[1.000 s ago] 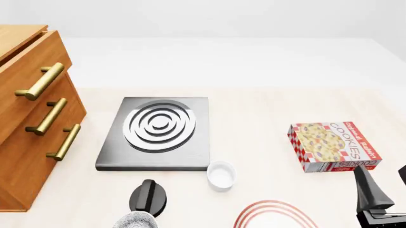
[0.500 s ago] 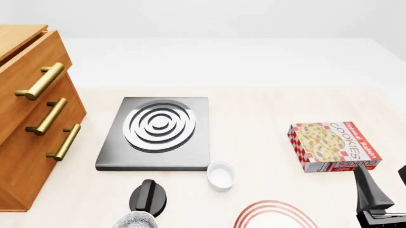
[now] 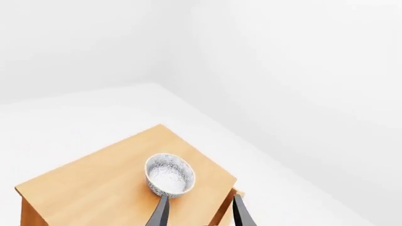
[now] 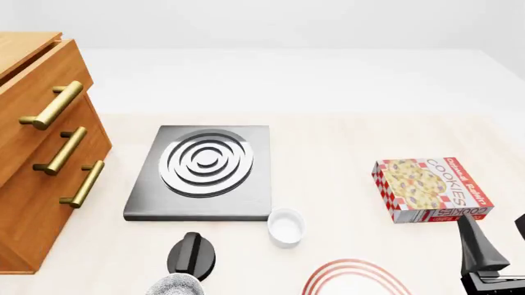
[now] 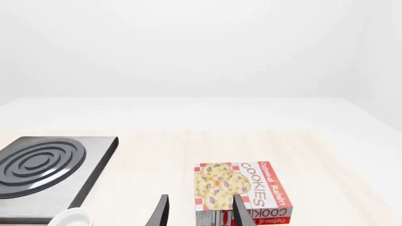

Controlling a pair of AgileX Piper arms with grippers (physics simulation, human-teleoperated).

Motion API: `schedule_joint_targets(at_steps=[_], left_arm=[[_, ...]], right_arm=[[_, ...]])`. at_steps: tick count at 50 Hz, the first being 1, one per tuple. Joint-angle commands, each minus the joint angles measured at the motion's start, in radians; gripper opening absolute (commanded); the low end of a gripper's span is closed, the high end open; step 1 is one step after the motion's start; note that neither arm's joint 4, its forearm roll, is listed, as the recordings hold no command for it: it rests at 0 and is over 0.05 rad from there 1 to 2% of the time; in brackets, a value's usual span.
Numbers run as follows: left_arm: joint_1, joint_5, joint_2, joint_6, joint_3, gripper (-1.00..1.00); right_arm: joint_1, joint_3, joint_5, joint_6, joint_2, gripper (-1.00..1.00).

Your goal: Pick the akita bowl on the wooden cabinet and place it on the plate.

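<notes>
Left gripper [image 3: 197,214] jaws spread and empty short of the akita bowl [image 3: 169,174] on the wooden cabinet [image 3: 94,188] and off to its side, so I'd move across to it, then drop over its rim before pinching.

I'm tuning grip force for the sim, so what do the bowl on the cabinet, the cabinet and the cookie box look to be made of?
The akita bowl looks like glazed ceramic: a speckled grey-and-white pattern with a smooth rim. The wooden cabinet looks like matte orange-brown wood with faint grain; its bar handles look like brass-coloured metal. The cookie box looks like printed cardboard: flat faces, sharp edges, lettering.
</notes>
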Motion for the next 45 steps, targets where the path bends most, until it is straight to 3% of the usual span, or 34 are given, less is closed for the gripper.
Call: schedule_joint_targets(at_steps=[1,45], left_arm=[[0.079,-0.008,0.056,0.031,-0.042,1.0],[0.104,-0.044,0.208,0.012,-0.019,1.0]], right_arm=[[0.0,-0.002,0.0,0.0,0.002,1.0],[0.0,-0.003,0.005,0.0,-0.002,1.0]])
